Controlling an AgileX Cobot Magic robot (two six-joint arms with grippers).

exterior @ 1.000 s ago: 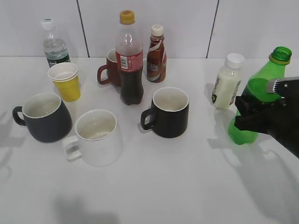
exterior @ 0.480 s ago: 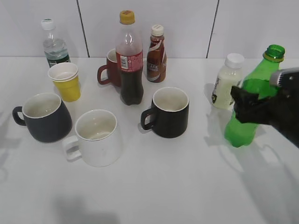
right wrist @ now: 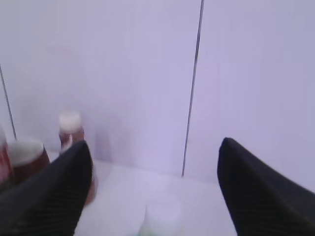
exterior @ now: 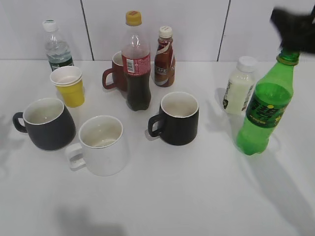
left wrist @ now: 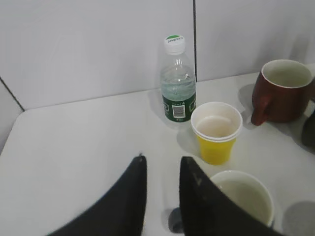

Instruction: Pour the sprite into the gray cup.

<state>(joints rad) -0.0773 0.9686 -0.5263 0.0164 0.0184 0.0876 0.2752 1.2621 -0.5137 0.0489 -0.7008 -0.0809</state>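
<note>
The sprite [exterior: 263, 110], a green bottle with no cap, stands on the table at the right and leans slightly. My right gripper [exterior: 294, 28] hovers blurred just above its mouth; it is open and empty in the right wrist view [right wrist: 155, 157]. The gray cup [exterior: 45, 124] stands at the left, empty. In the left wrist view its off-white inside [left wrist: 244, 202] shows just beyond my left gripper [left wrist: 161, 164], which is open a narrow gap and empty. The left gripper is out of the exterior view.
A white mug [exterior: 102, 145] and a black mug [exterior: 178, 118] stand in the middle. Behind them are the cola bottle [exterior: 136, 61], a brown bottle [exterior: 164, 56], a red-brown mug [exterior: 116, 73], a yellow cup [exterior: 69, 86] and a water bottle [exterior: 56, 46]. A white bottle [exterior: 240, 88] stands by the sprite.
My right gripper has let go of the sprite and risen above its mouth. The bottle, held tilted before, now stands on its own. The left side is unchanged.
</note>
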